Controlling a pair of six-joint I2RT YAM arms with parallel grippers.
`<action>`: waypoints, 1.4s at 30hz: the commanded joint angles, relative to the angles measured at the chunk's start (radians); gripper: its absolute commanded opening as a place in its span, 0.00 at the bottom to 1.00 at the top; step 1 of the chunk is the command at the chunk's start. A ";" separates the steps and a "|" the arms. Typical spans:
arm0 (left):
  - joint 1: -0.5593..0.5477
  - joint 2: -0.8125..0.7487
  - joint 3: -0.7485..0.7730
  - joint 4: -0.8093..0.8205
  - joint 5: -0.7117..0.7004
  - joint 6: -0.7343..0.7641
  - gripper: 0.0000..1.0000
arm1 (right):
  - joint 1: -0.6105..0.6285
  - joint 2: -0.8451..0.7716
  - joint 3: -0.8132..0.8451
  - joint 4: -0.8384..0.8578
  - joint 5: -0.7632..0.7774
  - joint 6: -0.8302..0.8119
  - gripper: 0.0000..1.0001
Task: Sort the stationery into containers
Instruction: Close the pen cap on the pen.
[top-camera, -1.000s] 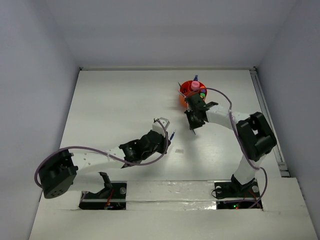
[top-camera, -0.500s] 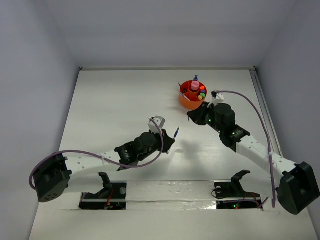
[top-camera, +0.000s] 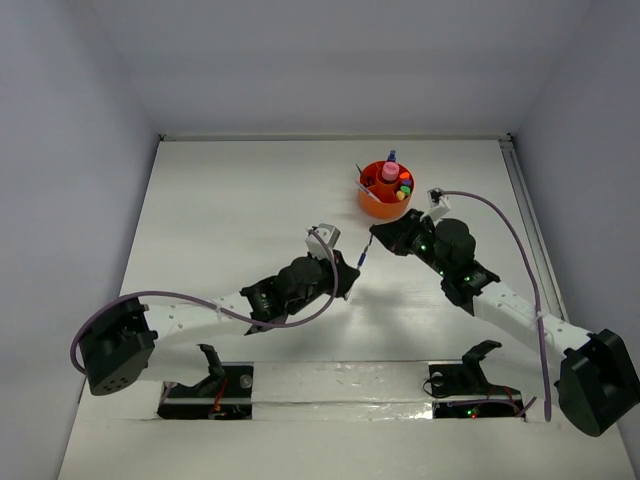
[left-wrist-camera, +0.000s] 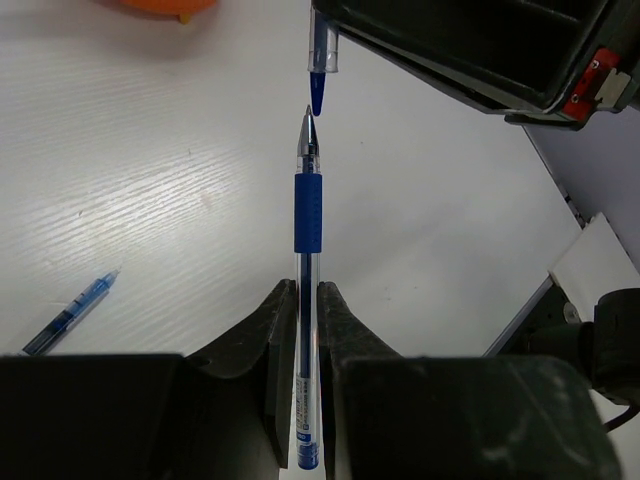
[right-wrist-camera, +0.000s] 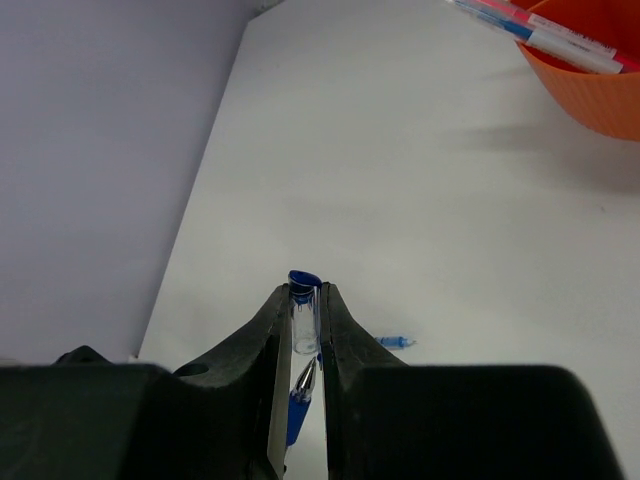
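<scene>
Top external view showed a white wood-grain table (top-camera: 230, 200) boxed in by plain pale grey walls (top-camera: 60, 150) on three sides. From 7 o'clock the left arm reached to the middle of the table. There the left gripper (top-camera: 347, 277) had its jaws clamped on one blue pen (left-wrist-camera: 308, 200), its bare tip pointing toward 1 o'clock. Just off that tip, not touching it, hung one clear cap (left-wrist-camera: 322, 45) with a blue end. It was pinched between the jaws of the right gripper (top-camera: 385, 236), whose arm came in from 5 o'clock. Pen and cap lined up nearly end to end above the table.

Another blue pen (left-wrist-camera: 70, 315) lay on the table at 8 o'clock of the held pen in the left wrist view.

At 1 o'clock of the table stood one orange tub (top-camera: 375, 208), beyond both grippers and apart from them. It held one pink tube (top-camera: 390, 172) and a few coloured highlighter ends (top-camera: 404, 186). In the right wrist view, two thin pens (right-wrist-camera: 560, 38), red and blue, lay over its rim.
</scene>
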 joint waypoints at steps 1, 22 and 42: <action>-0.006 0.012 0.047 0.043 0.002 0.016 0.00 | 0.015 -0.014 -0.025 0.094 -0.021 0.022 0.00; -0.006 -0.020 0.044 0.034 -0.033 0.039 0.00 | 0.024 0.009 -0.019 0.088 -0.021 0.007 0.00; -0.006 -0.033 0.037 0.041 -0.033 0.047 0.00 | 0.033 0.030 -0.008 0.103 -0.016 0.025 0.00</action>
